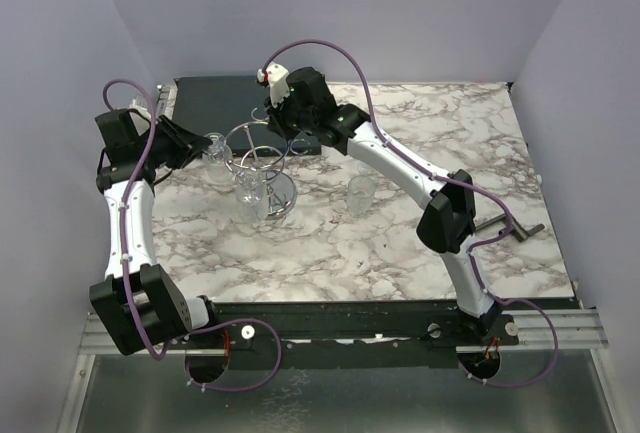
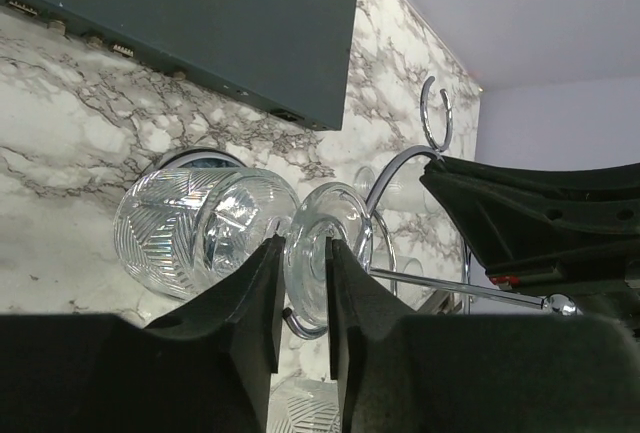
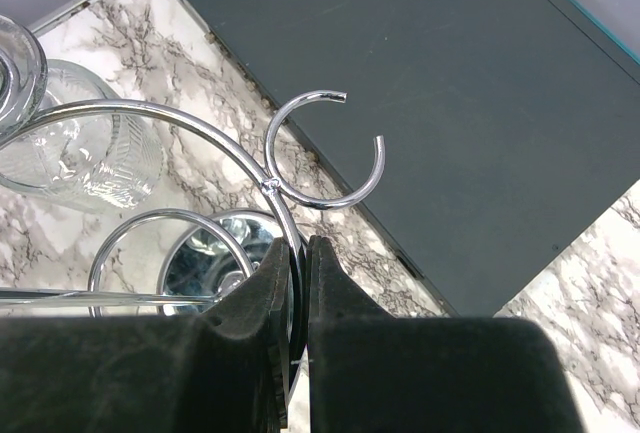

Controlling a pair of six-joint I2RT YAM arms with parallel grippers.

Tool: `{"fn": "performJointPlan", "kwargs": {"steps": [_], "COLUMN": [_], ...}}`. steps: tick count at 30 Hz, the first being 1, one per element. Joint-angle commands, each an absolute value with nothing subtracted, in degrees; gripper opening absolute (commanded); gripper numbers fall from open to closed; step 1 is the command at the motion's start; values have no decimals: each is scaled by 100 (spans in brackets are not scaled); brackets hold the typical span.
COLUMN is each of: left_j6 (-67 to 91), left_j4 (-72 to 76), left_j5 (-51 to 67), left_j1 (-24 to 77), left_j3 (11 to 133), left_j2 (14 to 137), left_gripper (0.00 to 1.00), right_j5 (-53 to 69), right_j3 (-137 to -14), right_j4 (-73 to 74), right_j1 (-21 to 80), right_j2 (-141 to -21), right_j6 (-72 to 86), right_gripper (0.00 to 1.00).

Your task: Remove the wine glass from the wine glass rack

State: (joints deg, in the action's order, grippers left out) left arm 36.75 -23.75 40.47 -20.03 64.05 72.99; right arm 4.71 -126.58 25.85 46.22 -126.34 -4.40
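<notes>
The chrome wine glass rack stands on its round disc base at the left middle of the marble table. A cut-pattern wine glass hangs at its left side. My left gripper is closing on the glass's round foot; the bowl is to the left and a chrome wire hook curves just under the foot. My right gripper is shut on a curved wire arm of the rack, beside an open loop; it shows in the top view at the rack's far side.
A second patterned glass sits at the rack's near side. A clear tumbler stands right of the rack. A dark board lies at the back left. A dark grey T-shaped bar lies at the right, by my right arm.
</notes>
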Motion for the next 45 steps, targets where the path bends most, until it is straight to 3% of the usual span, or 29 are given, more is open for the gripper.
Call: {"fn": "performJointPlan", "kwargs": {"steps": [1,16,24,45], "left_j6": [3638,3562,3555,3796], "left_j4": [-2373,-2434,-2418,-2706], "left_j5": [4186,3997,4089,3847], "left_j1": [-2095,-2295,-2297,-2445], "left_j3": [6364,6416,6459,6932], "left_j2": [7168,6958,6985,6804], "left_gripper": [23,13,0,0], "right_j5": [185,128,106,132], "right_j3": [-12551,-12341,-12383,-12367], "right_j4": [2706,2654,2663,2687], "right_j1": [4614,4614,4614,4614], "right_j2": [-13000,-12920,-12970,-12902], "right_j6": [-456,-501,-492,-340], "right_gripper": [0,0,0,1]}}
